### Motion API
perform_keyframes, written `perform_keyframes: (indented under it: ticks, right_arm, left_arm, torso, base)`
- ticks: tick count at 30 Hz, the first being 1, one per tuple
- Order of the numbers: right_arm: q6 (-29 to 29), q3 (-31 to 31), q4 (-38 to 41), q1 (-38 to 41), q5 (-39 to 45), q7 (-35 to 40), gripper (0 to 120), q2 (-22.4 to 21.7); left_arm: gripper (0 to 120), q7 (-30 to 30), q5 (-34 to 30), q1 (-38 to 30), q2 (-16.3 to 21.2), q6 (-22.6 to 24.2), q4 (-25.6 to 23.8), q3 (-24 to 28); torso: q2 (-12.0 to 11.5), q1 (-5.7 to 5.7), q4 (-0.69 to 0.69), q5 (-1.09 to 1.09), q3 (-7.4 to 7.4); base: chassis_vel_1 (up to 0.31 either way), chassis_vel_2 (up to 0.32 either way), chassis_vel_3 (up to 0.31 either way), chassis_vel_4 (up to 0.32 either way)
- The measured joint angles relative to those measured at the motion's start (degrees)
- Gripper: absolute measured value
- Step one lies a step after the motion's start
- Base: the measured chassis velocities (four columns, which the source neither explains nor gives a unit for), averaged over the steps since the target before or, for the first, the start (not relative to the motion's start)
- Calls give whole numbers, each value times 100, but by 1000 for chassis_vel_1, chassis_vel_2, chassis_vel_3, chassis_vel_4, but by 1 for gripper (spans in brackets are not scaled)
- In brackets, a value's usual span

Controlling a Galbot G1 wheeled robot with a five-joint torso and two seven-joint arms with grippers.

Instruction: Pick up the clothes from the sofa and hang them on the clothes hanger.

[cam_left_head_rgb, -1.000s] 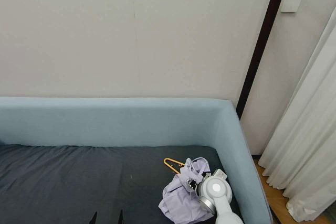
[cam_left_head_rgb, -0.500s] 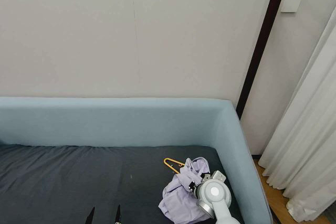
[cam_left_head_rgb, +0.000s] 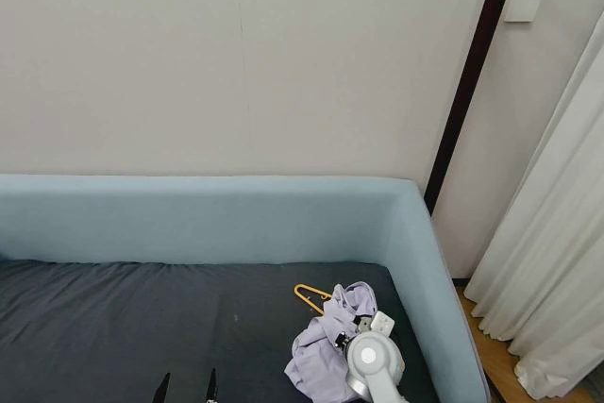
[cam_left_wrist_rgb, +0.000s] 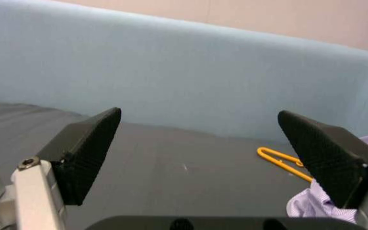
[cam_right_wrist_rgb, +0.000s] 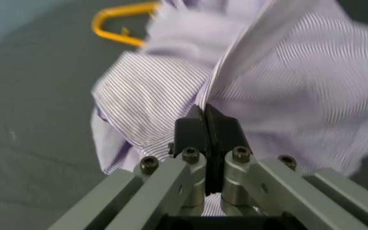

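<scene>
One shirt [cam_left_head_rgb: 319, 356] and one orange hanger [cam_left_head_rgb: 310, 295] are lying on a blue sofa [cam_left_head_rgb: 208, 219] against a white wall [cam_left_head_rgb: 236, 63]. The right gripper [cam_right_wrist_rgb: 205, 123] is pinching the shirt, and the left gripper [cam_left_wrist_rgb: 198, 117] is gaping wide.

You have soft, even room light in the head view: the wall [cam_left_head_rgb: 236, 63] is bright and flat, with no glare on it. The curtain [cam_left_head_rgb: 557, 261] at 4 o'clock is the palest area. The sofa [cam_left_head_rgb: 208, 219] seat reads dark, with only a faint shadow under the backrest. In the right wrist view, the shirt [cam_right_wrist_rgb: 286, 81] is well lit, its folds softly shaded toward 9 o'clock.
</scene>
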Motion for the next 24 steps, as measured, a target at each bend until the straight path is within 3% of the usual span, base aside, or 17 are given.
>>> perform_keyframes:
  ticks: [4,5,7,9,10,14,16,20,21,24]
  right_arm:
    - [86,-501,811,-214,-1280,-1301,0,-1570]
    - [86,-501,811,-214,-1280,-1301,0,-1570]
    - [262,-572,1034,-236,-1706,-1786,0,-2106]
    - [673,-613,1194,-149,-2308,-2417,0,-2768]
    - [673,-613,1194,-149,-2308,-2417,0,-2768]
    - [1895,-715,1184,456,-2883,-3646,0,-4017]
    - [2123,-775,1149,615,-2884,-3840,0,-4219]
    - [2940,-1342,964,1859,-2722,-4694,0,-4957]
    - [2940,-1342,964,1859,-2722,-4694,0,-4957]
    - [3233,-1987,817,2940,-2330,-5059,0,-5208]
  left_arm:
    - [97,-5,-280,-266,462,249,-137,70]
    - [97,-5,-280,-266,462,249,-137,70]
    - [97,-4,-389,-389,646,346,-183,91]
    - [97,-5,-534,-534,868,454,-240,117]
    - [97,-5,-534,-534,868,454,-240,117]
    - [97,-11,-716,-785,1109,617,-351,210]
    - [97,-11,-740,-811,1121,640,-379,232]
    - [97,-30,-783,-866,1101,668,-441,275]
    - [97,-30,-783,-866,1101,668,-441,275]
    - [97,-81,-792,-908,1035,680,-442,275]
  torso:
    - [0,0,-6,1,0]
    - [0,0,-6,1,0]
    - [0,0,-6,0,0]
    - [0,0,-6,2,0]
    - [0,0,-6,2,0]
    - [0,0,-2,0,0]
    - [0,0,-3,0,0]
    - [0,0,-3,0,1]
    - [0,0,-3,0,1]
    - [0,1,-1,0,1]
  base:
    - [0,0,0,0]
    - [0,0,0,0]
    - [0,0,0,0]
    - [0,0,0,0]
    - [0,0,0,0]
    - [0,0,0,0]
    - [0,0,0,0]
    - [0,0,0,0]
    - [0,0,0,0]
    - [0,0,0,0]
